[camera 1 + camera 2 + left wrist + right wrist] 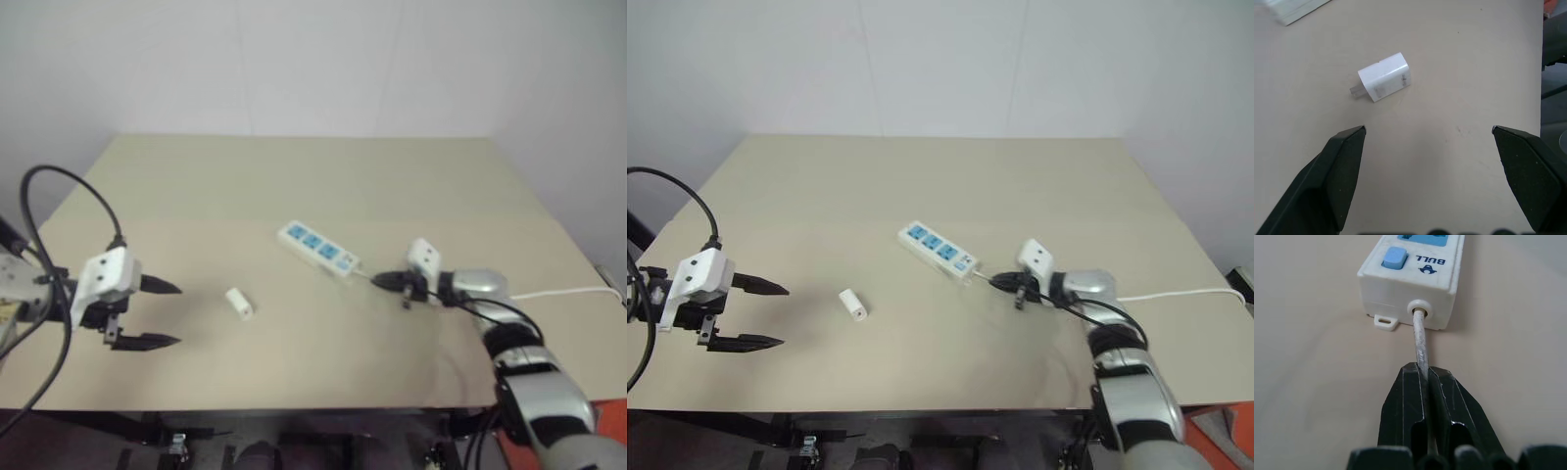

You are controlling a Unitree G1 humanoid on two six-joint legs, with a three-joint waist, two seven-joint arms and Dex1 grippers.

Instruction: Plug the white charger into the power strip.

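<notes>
The charger (1384,76) and strip (1415,274) look like smooth white plastic with a slight sheen, the cord (1421,345) a dull scuffed rubbery white, the bench (313,186) matt beige, and the end effector fingers (1339,171) matt black plastic.

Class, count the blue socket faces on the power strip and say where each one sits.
3, in a row along the power strip: one at the far end, one in the middle, one nearest the cord.

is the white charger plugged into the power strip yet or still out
Out. The white charger lies on its side on the table, apart from the power strip; its prongs show bare in the left wrist view.
</notes>
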